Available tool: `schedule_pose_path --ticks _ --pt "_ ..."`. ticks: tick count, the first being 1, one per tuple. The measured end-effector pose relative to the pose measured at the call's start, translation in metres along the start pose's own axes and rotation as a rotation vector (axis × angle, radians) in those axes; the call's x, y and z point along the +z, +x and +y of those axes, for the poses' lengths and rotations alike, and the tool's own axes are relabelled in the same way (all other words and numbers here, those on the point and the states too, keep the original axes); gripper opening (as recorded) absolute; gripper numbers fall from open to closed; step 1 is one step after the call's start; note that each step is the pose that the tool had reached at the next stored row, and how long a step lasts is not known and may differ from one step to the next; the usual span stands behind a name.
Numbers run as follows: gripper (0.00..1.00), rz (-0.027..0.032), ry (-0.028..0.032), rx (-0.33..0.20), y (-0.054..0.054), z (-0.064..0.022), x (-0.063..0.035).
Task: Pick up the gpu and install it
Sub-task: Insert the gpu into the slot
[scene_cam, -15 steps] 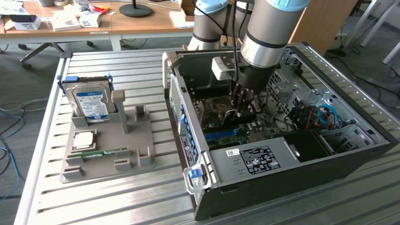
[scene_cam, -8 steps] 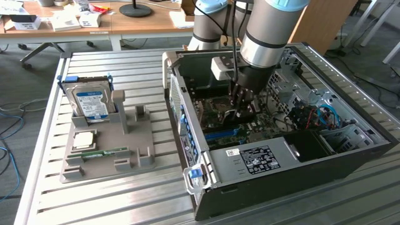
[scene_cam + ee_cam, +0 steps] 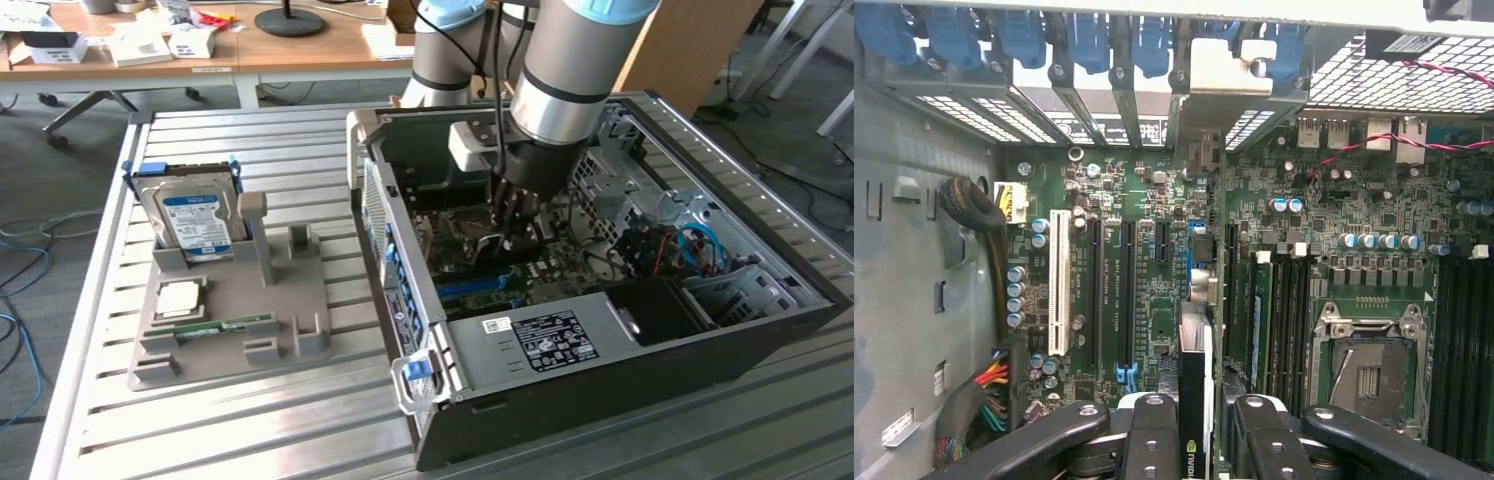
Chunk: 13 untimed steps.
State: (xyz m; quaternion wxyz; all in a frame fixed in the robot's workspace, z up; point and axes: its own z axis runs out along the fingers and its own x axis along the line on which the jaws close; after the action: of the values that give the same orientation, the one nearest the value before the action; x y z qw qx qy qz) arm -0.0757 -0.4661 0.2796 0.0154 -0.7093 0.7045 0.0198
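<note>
On the slatted metal bench (image 3: 267, 420) in an office, the pincer (image 3: 1199, 425) grips the gpu (image 3: 1194, 365) edge-on inside the open computer case (image 3: 561, 420), over the motherboard (image 3: 1144, 190) slots, so pickup looks done and seating seems unfinished.

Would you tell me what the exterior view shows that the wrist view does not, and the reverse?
Exterior view: the hard drive and memory stick on the grey holder beside the case. Wrist view: the grip itself, the pincer shut on the gpu, plus the white slot and CPU socket. Both: the pincer over the motherboard.
</note>
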Motion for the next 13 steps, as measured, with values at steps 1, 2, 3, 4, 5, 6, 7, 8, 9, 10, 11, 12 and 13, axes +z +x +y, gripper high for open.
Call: schedule_pose_path --ticks 1,2,3,4,5,6,7,8,9,10,11,12,13 --pt "0.26 -0.0002 0.0 0.0 -0.0001 0.0 0.0001" --pt "0.26 -0.0005 0.0002 0.0 -0.0004 0.0 0.0002" --pt "0.26 -0.0002 0.0001 0.0 -0.0006 0.0 0.0002" --pt "0.26 -0.0001 0.0 0.0 -0.0007 0.0 0.0001" --pt "0.26 -0.0001 0.0001 0.0 -0.0007 0.0 0.0001" --pt "0.26 0.0 0.0 0.0 -0.0007 0.0 0.0001" --pt "0.26 0.0 0.0 0.0 -0.0007 0.0 0.0" --pt "0.26 0.0 0.0 0.0 -0.0007 0.0 0.0001" --pt "0.26 -0.0001 0.0 0.0 -0.0008 0.0 0.0004" --pt "0.26 -0.0003 0.0002 0.0 -0.0008 -0.0001 0.001" --pt "0.26 -0.0002 0.0001 0.0 -0.0007 0.0 0.0015" --pt "0.26 0.0 -0.0001 0.0 -0.0007 0.0 0.0021" --pt "0.26 0.0 0.0 0.0 -0.0006 0.0 0.0028"
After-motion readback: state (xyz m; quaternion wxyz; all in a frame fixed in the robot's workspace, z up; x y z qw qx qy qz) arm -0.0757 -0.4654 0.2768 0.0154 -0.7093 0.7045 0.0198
